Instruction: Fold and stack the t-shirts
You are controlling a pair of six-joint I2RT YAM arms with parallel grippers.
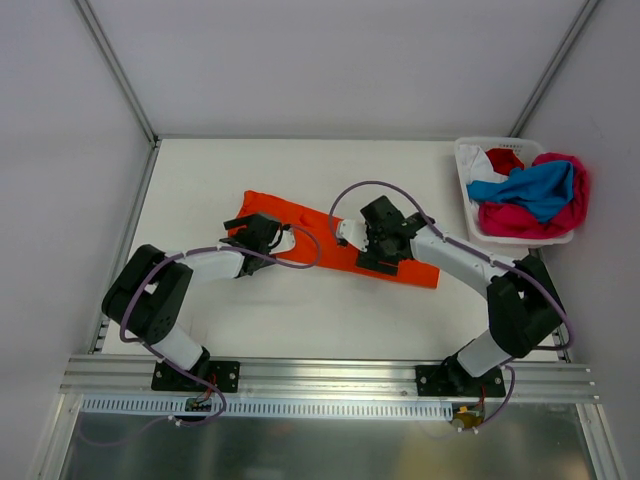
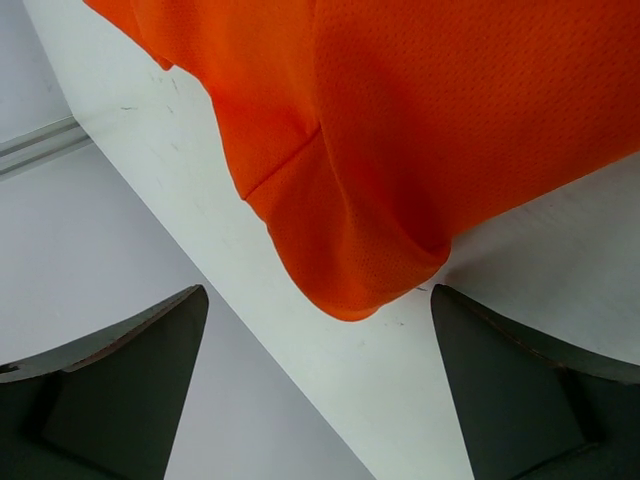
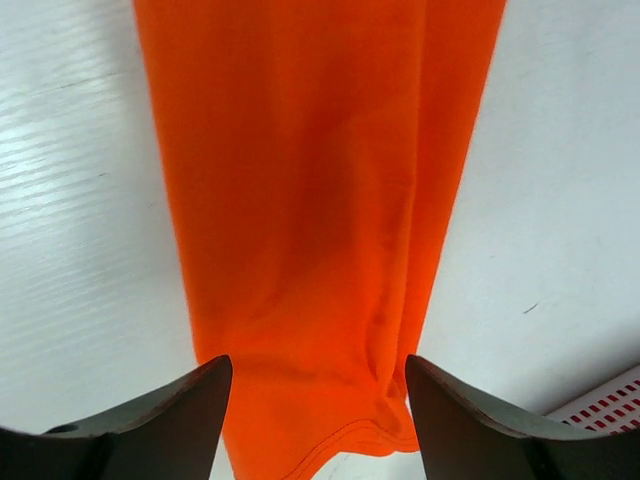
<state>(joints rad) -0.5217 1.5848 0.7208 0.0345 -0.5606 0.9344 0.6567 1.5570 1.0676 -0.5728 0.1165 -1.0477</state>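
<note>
An orange t-shirt (image 1: 310, 222) lay in a long strip across the middle of the white table (image 1: 200, 180), which was walled in by pale grey panels (image 1: 330, 70). The left gripper (image 2: 318, 295) and the right gripper (image 3: 318, 362) hung over it, jaws spread and gripping nothing. More shirts (image 1: 535, 188) filled a white basket (image 1: 465, 170) at the far right corner.

White matte table (image 1: 200, 180) lies under and all round the jaws, lightly scuffed just below them in the wrist views. Pale grey walls (image 1: 330, 60) rise beyond the jaws and off to both sides, with slanted metal posts (image 1: 116, 70) at the far corners. Behind the jaws, at the near edge, is an aluminium rail (image 1: 330, 375), then a shiny grey panel (image 1: 320, 445); the light is even and soft, the shadows faint.
</note>
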